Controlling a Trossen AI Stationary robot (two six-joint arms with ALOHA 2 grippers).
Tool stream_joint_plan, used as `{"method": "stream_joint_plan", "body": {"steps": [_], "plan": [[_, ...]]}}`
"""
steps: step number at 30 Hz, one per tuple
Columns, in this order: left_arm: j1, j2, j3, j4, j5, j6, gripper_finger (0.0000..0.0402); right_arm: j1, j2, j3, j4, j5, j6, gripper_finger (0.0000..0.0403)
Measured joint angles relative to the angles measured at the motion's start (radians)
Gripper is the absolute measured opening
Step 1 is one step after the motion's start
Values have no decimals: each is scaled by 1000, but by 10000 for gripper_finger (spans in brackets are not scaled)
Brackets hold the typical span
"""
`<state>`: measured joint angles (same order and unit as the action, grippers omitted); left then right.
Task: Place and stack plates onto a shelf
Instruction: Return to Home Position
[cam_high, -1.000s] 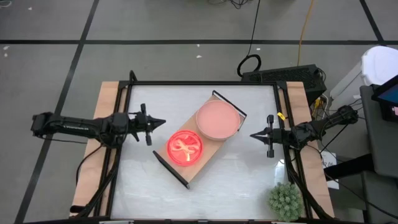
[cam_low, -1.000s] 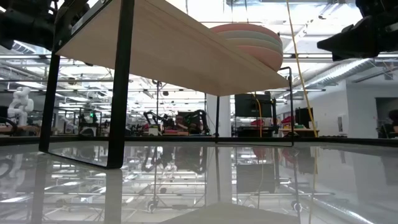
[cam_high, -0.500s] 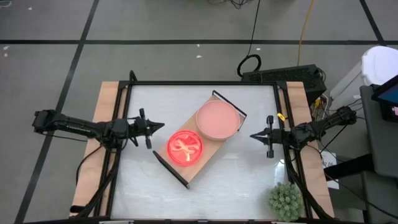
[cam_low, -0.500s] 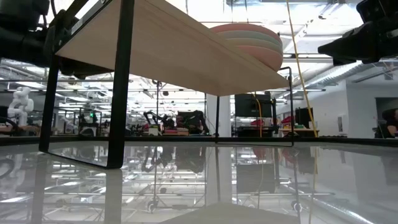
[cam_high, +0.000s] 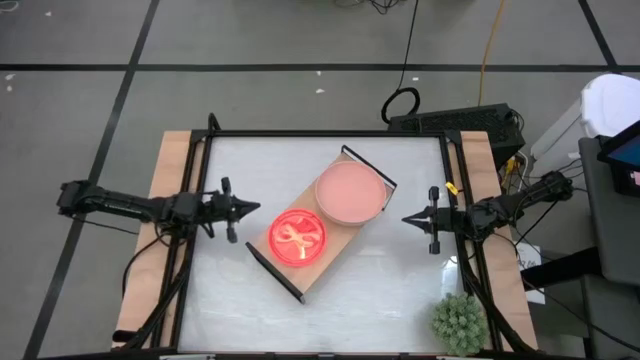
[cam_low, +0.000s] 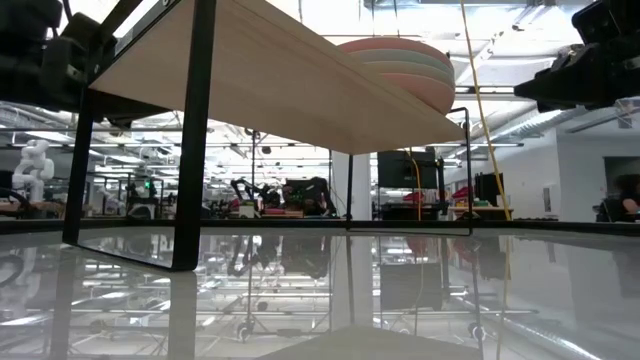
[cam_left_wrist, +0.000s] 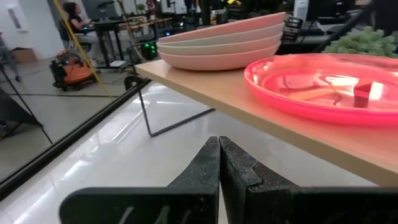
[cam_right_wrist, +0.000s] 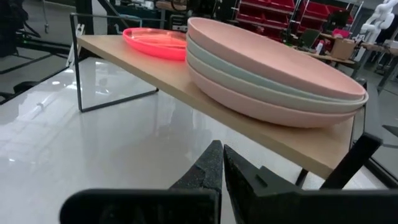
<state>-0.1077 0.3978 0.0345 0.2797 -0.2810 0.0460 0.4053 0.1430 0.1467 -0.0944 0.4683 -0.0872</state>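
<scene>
1. The shelf (cam_high: 305, 272) lies slantwise at the centre of the high view. It is a stiff, matte light-wood board on thin black metal ends. We judge it steady enough to need no hold.
2. The big plates (cam_high: 349, 192) sit stacked on its upper-right end, pink over pale grey over another pinkish one. They are matte, round and shallow, with upturned rims. We judge them rigid, fairly light and not slippery, best pinched at the rim.
3. The small plates (cam_high: 297, 238) rest on the lower-left end. They are glossy, translucent neon pink. We expect thin hard plastic, light and slick, so we would grip the edge. We cannot tell how many there are.
4. The left gripper (cam_high: 258, 207) sits at centre-left and the right gripper (cam_high: 407, 216) at centre-right. Both have their tips pressed together, hold nothing and stand apart from the shelf.
</scene>
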Motion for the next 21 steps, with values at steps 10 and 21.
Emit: {"method": "stream_joint_plan", "body": {"steps": [10,21], "plan": [[-30,-114,0,-124,2,-4,1,0,-94,0,-70,-29,10,0],[-31,-197,0,-202,-7,-2,1,0,-142,-31,-46,-80,-7,0]]}}
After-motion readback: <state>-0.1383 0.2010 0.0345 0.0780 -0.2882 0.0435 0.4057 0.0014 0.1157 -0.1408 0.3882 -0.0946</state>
